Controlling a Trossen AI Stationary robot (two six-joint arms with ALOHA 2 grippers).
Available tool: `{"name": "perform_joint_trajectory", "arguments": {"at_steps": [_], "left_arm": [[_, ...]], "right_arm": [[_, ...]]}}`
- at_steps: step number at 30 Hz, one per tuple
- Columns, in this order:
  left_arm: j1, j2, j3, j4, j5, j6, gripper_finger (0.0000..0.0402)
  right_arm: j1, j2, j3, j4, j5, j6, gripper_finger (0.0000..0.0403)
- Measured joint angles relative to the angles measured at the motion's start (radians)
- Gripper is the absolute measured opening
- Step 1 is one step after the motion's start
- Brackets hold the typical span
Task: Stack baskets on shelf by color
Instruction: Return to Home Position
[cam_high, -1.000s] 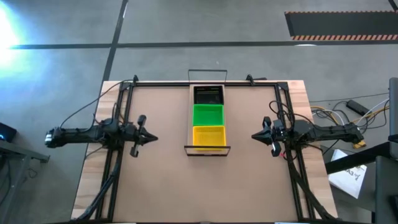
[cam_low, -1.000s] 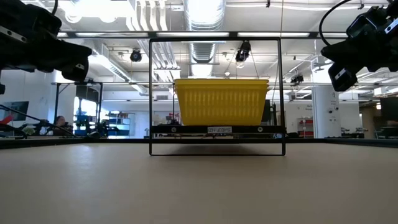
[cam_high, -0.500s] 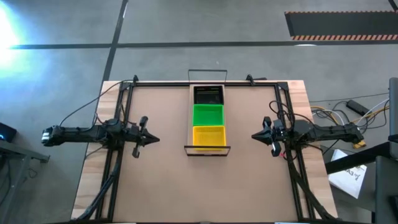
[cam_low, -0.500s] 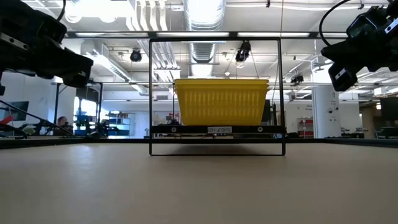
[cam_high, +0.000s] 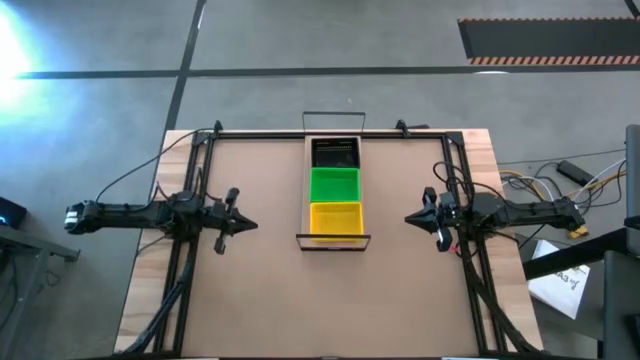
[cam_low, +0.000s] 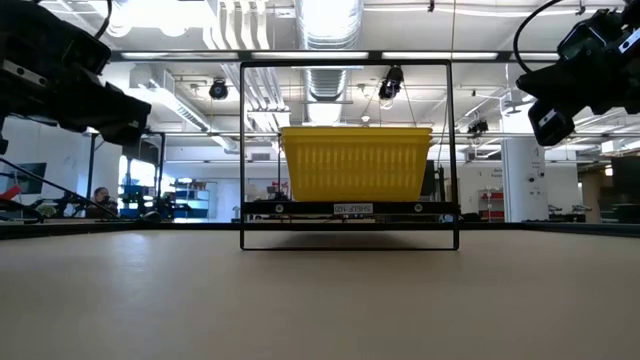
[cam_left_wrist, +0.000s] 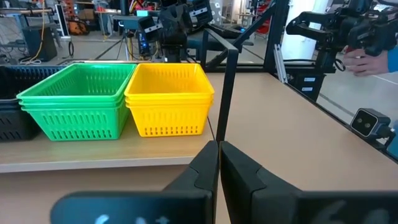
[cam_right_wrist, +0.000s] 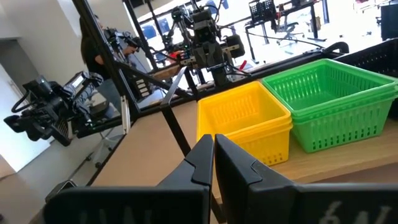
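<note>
On the shelf (cam_high: 333, 242), a narrow plank with black wire end frames at the table's middle, stand three stacks of baskets: black (cam_high: 335, 152) farthest, green (cam_high: 334, 185) in the middle, yellow (cam_high: 335, 217) nearest. Each stack rests on the plank by its base. The low view shows only the yellow stack (cam_low: 357, 163) inside the near wire frame. My left gripper (cam_high: 248, 225) hovers shut left of the shelf, pointing at it. My right gripper (cam_high: 410, 218) hovers shut on the right side. Both wrist views show yellow (cam_left_wrist: 168, 99) (cam_right_wrist: 245, 124) and green (cam_left_wrist: 74, 99) (cam_right_wrist: 336, 106) stacks.
The brown tabletop (cam_high: 250, 300) lies open around the shelf. Black frame rails (cam_high: 190, 200) and cables run along both table sides. A wire frame post (cam_left_wrist: 224, 93) stands between my left gripper and the yellow stack. A person (cam_right_wrist: 93, 43) stands beyond the table.
My left arm has sunk a little and stretched out flatter, its gripper staying shut near the same spot. The baskets and my right arm have kept still.
</note>
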Motion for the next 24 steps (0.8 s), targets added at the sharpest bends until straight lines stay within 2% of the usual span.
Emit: {"name": "perform_joint_trajectory", "arguments": {"at_steps": [2,10,15,24], "left_arm": [[0.0,0.003,0.0,0.001,0.0,0.0,0.0],[0.0,0.004,0.0,0.001,0.0,0.0,0.0],[0.0,0.004,0.0,0.001,0.0,0.0,0.0],[0.0,0.006,0.0,0.001,0.0,0.0,0.0]], "right_arm": [[0.0,-0.002,0.001,-0.001,0.001,-0.033,0.0009],[0.0,-0.002,0.002,0.053,0.001,-0.383,0.0009],[0.0,-0.046,-0.008,0.032,0.0,-0.362,0.0009],[0.003,-0.048,-0.008,0.004,0.0,-0.385,0.0009]]}}
